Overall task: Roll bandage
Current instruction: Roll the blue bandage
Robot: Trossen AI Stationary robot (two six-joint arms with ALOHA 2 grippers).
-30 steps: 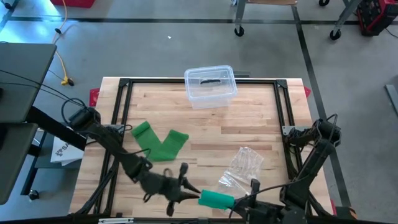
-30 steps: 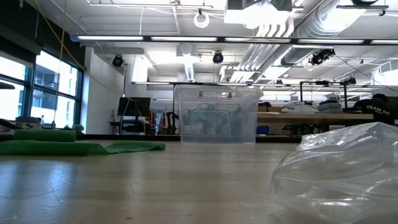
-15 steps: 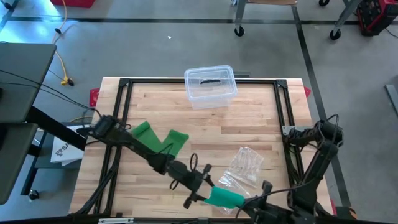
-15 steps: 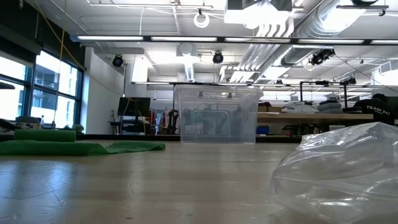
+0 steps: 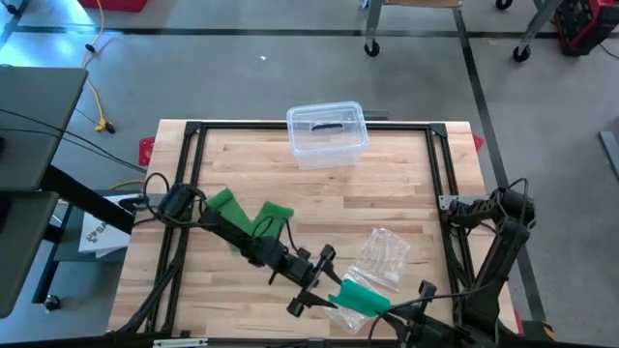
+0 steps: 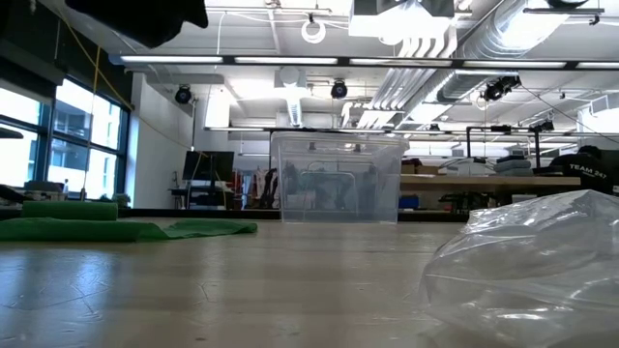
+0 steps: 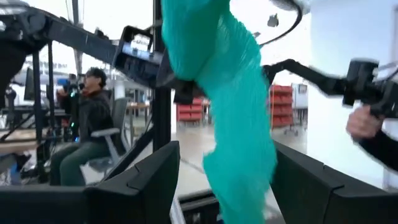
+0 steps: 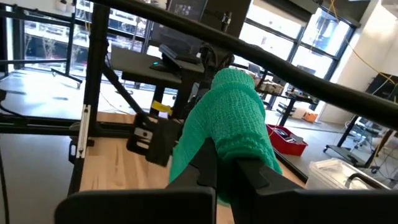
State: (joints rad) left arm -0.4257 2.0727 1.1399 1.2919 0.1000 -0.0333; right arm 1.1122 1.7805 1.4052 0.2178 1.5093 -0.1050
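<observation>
the green bandage roll was held in the air above the front part of the tabletop, toward its middle, pinched at one end by the right end effector, whose fingers were closed tight on it. in the right wrist view the roll rose just past the two dark fingers pressed together against it. the left end effector stood just beside the roll on its left, fingers spread wide and holding nothing; in the left wrist view the roll hung between the two open fingers without either clearly touching it.

a loose strip of green bandage lay flat near the left edge of the tabletop, partly crossed by the left arm reaching over it. a crumpled clear plastic bag lay close behind the roll, toward the right. a clear plastic container stood at the middle of the back edge, well apart from the rest. in the low view the bag filled the near right, the container stood beyond, and the strip lay far left. a seated person showed in the room beyond.
</observation>
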